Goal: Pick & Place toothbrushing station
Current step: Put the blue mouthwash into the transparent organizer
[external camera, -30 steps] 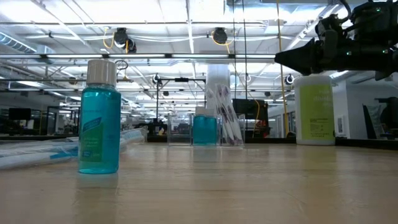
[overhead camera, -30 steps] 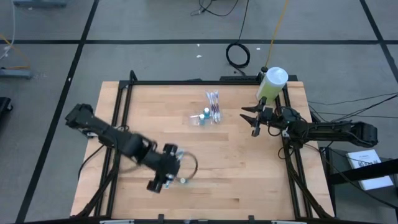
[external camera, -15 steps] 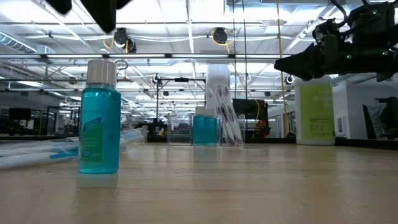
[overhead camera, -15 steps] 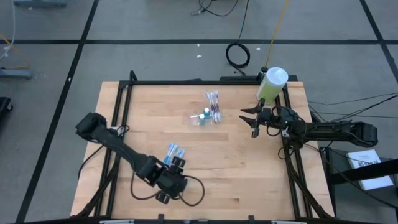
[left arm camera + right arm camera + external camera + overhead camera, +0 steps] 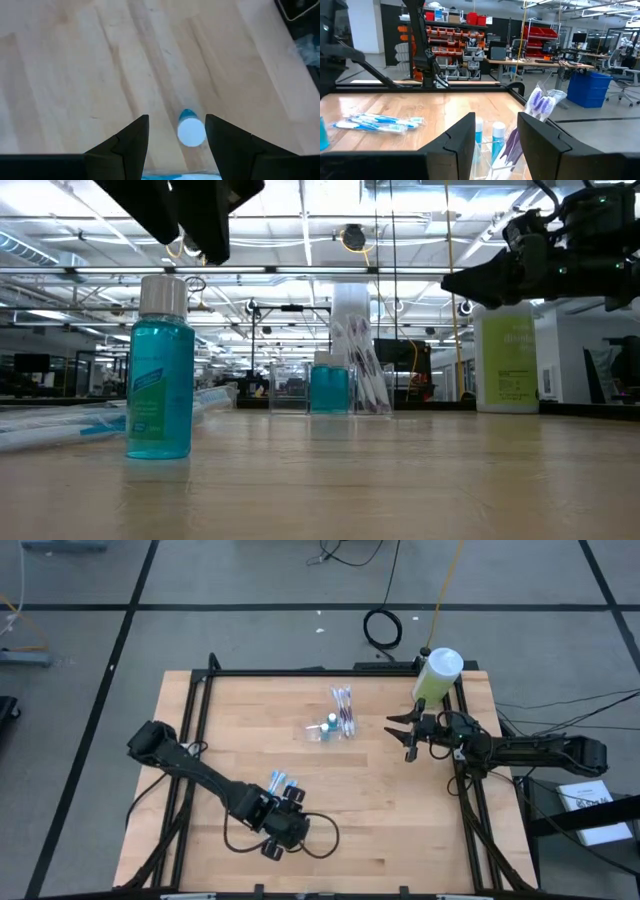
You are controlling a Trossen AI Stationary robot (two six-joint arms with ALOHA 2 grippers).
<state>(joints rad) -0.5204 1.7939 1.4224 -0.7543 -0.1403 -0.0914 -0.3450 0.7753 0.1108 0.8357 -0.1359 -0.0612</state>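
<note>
Looking straight down, the left gripper (image 5: 280,837) hangs near the table's (image 5: 400,830) front edge, blue toothbrushes beside it, while the toothbrushing station (image 5: 328,728) sits mid-table toward the far edge. At table height, a blue bottle (image 5: 160,380) stands under the left arm. Through the left wrist, parted fingers (image 5: 127,145) hold nothing above the bottle's cap (image 5: 191,132). Through the right wrist, the right gripper (image 5: 495,140) waits parted and empty, facing the station.

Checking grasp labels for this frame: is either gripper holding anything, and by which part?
Nothing is held. The left gripper hangs open above the small blue bottle's white cap; the right gripper is open and empty.
</note>
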